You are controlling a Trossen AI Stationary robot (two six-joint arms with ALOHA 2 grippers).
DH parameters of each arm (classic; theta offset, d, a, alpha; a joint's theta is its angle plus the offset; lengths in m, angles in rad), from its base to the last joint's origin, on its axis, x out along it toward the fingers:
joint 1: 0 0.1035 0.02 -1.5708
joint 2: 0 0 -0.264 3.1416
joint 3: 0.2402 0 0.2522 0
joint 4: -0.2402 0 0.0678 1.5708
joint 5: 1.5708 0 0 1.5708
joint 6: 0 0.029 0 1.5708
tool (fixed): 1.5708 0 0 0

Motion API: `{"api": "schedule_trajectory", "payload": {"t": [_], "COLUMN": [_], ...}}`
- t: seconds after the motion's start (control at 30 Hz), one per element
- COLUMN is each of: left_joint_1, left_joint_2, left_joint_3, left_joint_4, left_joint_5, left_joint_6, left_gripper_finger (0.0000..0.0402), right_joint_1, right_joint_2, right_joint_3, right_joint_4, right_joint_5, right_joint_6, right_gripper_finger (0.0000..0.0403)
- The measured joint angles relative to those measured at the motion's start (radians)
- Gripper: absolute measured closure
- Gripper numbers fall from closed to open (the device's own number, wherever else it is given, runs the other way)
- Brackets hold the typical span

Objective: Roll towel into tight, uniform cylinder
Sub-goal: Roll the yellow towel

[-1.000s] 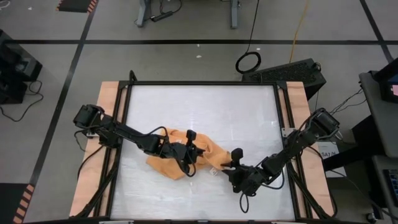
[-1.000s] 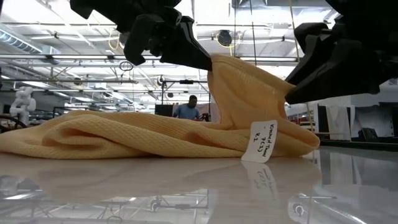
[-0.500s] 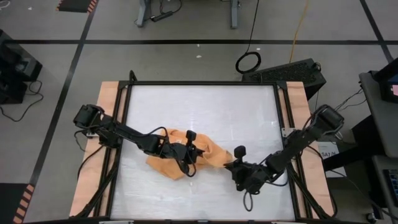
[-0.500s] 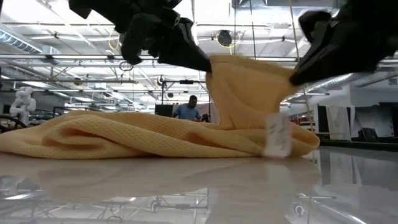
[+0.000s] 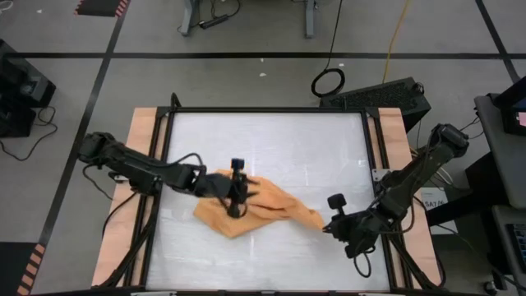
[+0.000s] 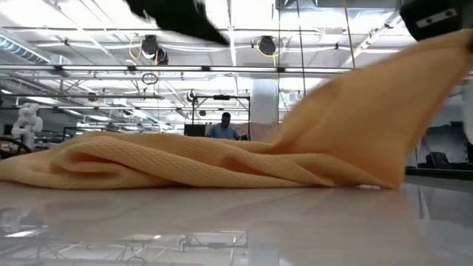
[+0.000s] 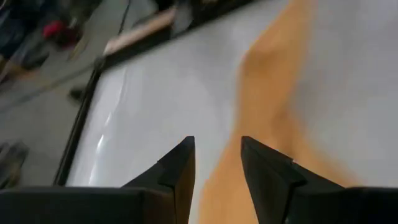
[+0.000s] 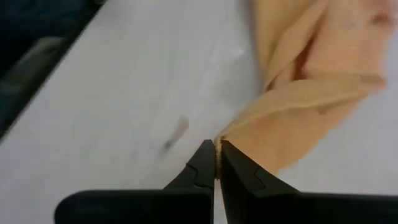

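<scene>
The orange-tan towel (image 5: 246,210) lies bunched left of the table's middle, and a strip of it runs toward the right. In the low view the towel's (image 6: 222,162) left bulk rests on the table while its right end (image 6: 414,81) slopes up. My right gripper (image 5: 326,226) (image 8: 216,149) is shut on that right end. My left gripper (image 5: 242,201) (image 7: 217,146) hovers open above the bunched part, with nothing between its fingers and the towel (image 7: 273,81) below and beyond them. My right gripper pinches the edge of the towel's right end (image 8: 227,137) between its two fingertips. The fingers slant down at it from the table's right side. That end is lifted clear and the cloth runs down in a fairly taut slope to the bunched part on the table.
A black frame (image 5: 263,109) rims the white tabletop, with wooden boards (image 5: 144,131) along its left and right sides. Bare white surface lies on the far half and along the near edge. A person (image 6: 224,127) stands far off in the room behind.
My left gripper has let go of the raised fold, risen and drawn back toward the table's left edge. My right gripper has moved up and toward the right edge with the towel's right end. The fold has dropped and the right part is drawn out into a sloping strip.
</scene>
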Motion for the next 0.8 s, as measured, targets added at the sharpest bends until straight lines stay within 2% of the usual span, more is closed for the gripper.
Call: {"api": "schedule_trajectory", "payload": {"t": [0.17,0.43,0.63,0.8], "left_joint_1": [0.148,0.332,0.332,0.287], "left_joint_2": [0.062,0.153,0.13,0.132], "left_joint_3": [-0.036,-0.036,-0.035,-0.035], "left_joint_4": [-0.069,-0.301,-0.488,-0.55], "left_joint_5": [0.025,0.241,0.324,0.344], "left_joint_6": [-0.044,-0.11,-0.151,-0.097], "left_gripper_finger": [0.0265,0.0265,0.0265,0.0265], "right_joint_1": [0.0,0.007,0.007,0.007], "right_joint_2": [0.002,0.004,0.004,0.004], "right_joint_3": [0.0,0.0,0.0,0.0], "right_joint_4": [-0.007,-0.029,-0.037,-0.037], "right_joint_5": [-0.104,-0.115,-0.111,-0.104], "right_joint_6": [0.072,0.117,0.114,0.11], "right_gripper_finger": [0.0402,0.0403,0.0403,0.0403]}}
